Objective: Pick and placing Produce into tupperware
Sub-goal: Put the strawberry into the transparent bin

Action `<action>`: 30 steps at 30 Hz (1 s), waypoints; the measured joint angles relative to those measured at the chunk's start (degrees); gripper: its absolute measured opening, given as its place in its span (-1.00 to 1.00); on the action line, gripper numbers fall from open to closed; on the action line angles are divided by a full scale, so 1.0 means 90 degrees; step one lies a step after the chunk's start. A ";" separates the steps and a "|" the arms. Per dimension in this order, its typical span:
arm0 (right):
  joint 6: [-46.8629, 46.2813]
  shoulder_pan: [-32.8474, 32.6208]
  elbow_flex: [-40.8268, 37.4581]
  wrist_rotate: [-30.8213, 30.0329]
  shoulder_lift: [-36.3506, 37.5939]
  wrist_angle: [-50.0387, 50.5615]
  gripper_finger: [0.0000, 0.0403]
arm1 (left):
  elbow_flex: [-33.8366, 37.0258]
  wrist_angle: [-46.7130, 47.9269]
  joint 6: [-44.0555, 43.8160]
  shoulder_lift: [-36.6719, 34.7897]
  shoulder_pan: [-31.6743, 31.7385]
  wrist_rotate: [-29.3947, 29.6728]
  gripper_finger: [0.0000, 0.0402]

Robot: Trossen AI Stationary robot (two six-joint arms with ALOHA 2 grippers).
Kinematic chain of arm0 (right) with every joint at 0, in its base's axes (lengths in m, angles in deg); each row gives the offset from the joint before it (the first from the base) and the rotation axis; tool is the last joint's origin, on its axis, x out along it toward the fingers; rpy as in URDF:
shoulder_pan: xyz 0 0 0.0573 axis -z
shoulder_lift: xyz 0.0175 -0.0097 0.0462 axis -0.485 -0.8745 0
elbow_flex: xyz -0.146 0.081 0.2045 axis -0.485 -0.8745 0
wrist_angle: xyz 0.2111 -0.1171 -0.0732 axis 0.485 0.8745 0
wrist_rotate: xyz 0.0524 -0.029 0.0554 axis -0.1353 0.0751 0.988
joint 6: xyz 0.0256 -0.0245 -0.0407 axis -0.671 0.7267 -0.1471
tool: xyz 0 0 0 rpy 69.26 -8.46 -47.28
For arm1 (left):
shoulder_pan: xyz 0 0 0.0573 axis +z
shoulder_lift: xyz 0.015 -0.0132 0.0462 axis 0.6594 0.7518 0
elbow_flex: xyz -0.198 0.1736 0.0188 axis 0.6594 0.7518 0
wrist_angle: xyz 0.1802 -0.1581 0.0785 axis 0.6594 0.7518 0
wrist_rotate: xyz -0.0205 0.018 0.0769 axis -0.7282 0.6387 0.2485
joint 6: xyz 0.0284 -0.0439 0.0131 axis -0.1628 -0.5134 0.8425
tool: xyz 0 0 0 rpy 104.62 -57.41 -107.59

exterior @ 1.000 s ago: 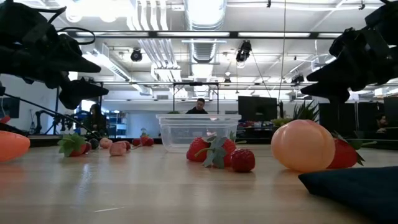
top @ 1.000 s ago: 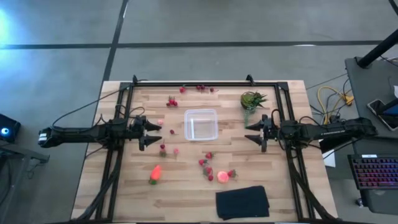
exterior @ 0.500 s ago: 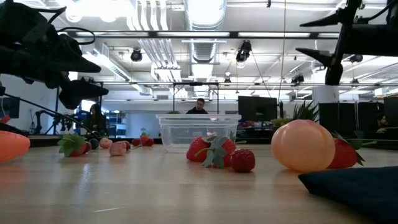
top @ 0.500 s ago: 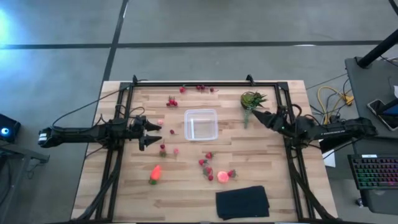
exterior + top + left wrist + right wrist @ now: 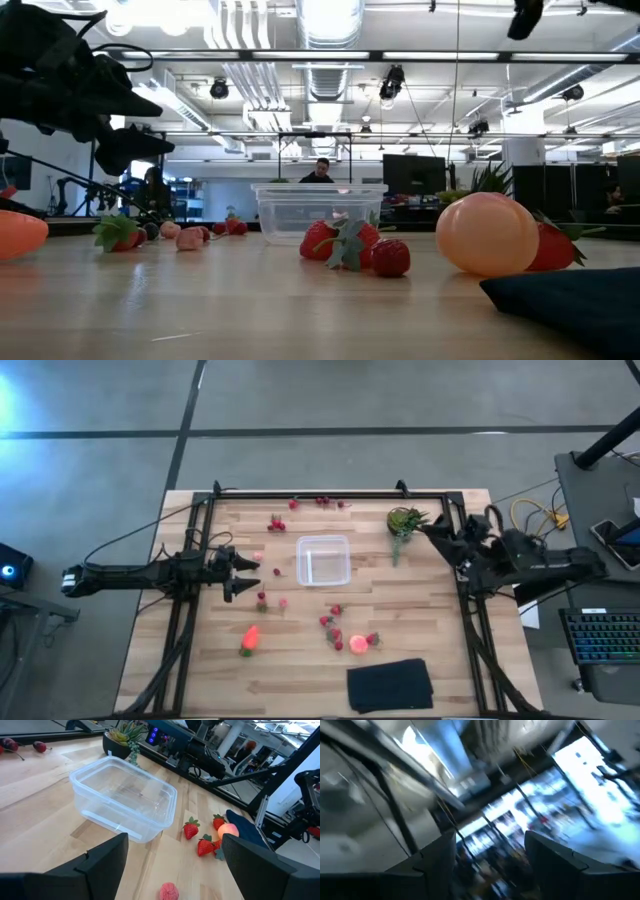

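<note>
Here is the light wooden table point(image 5: 300, 680), butcher-block planks framed by a dark metal rig, standing on a grey concrete floor crossed by dark seams. Dead centre sits the tupperware point(image 5: 323, 560), clear, upright, and empty as far as the high view shows. Around it the produce lies scattered: a cluster of small red berries point(image 5: 330, 622) just in front of the box, more red pieces point(image 5: 277, 522) off toward the far left edge, the round orange-red fruit point(image 5: 358, 644) near the front beside a strawberry, and the carrot-like piece point(image 5: 249, 638) alone on the front left. A spiky green plant point(image 5: 404, 520) stands at the far right corner, and a black cloth point(image 5: 390, 685) lies flat at the front edge.

The left gripper point(image 5: 245, 576) hovers low over the table, left of the box, jaws spread wide and holding nothing; its wrist view looks straight at the tupperware point(image 5: 125, 800) with strawberries point(image 5: 190, 828) beyond. The right gripper point(image 5: 428, 532) is raised at the table's right edge, beside the plant, tipped upward; its wrist view shows a blurred tilt of ceiling and bright room, with the two fingers apart and nothing between them.

From table height, the room opens up: bright ceiling strips, exposed ducts, dark monitors, and a person point(image 5: 321, 171) seated behind the box. To the right of the table, a desk holds a keyboard point(image 5: 605, 640), and a yellow cable lies on the floor between them.
</note>
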 joint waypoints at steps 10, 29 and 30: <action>0.0023 0.0063 0.3138 -0.0675 -0.1096 0.5125 0.13 | 0.0001 0.0002 0.0001 0.0000 -0.0001 0.0000 0.53; -0.0350 0.0061 0.5916 -0.0727 -0.2704 0.6497 0.13 | 0.0002 0.0000 0.0000 0.0000 -0.0001 0.0000 0.53; -0.0365 0.0061 0.6021 -0.0741 -0.2792 0.6631 0.13 | 0.0002 0.0002 0.0000 0.0000 0.0001 0.0000 0.53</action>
